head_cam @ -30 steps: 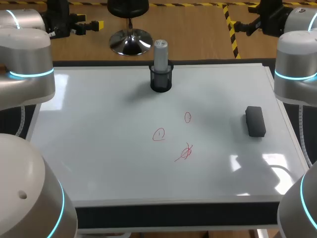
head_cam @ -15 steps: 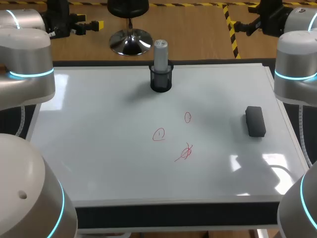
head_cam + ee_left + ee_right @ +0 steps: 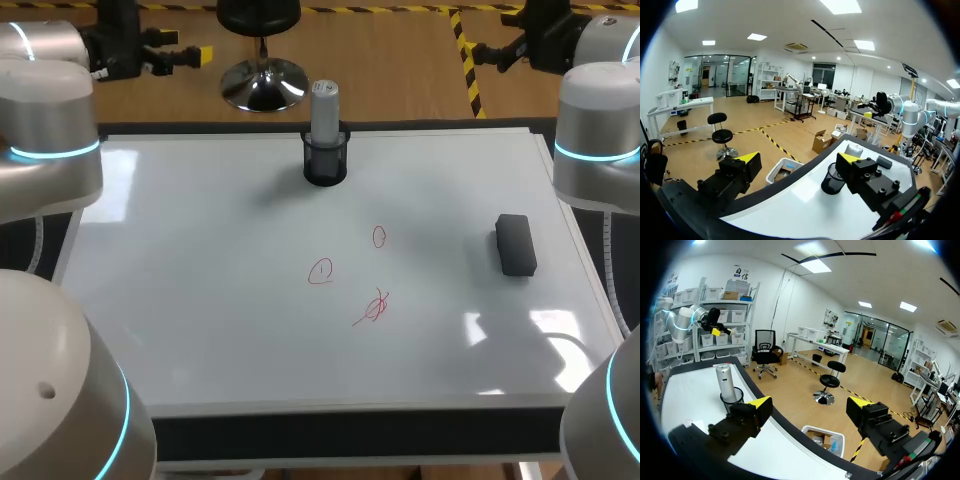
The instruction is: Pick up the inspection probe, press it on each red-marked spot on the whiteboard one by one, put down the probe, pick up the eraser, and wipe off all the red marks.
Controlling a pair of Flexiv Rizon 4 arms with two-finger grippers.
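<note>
Head view: probe (image 3: 323, 105) stands in its cup (image 3: 325, 160), pickup pending. Left pincer (image 3: 800, 159) and right pincer (image 3: 811, 402) are spread, empty; one should grasp it.

Black cup (image 3: 325, 163), standing upright

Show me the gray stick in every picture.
Head view: stick at the whiteboard's far edge, middle.
Left wrist view: stick behind a finger of the left gripper.
Right wrist view: stick beyond a finger of the right gripper.
Shared landmark: the black cup holding it.
</note>
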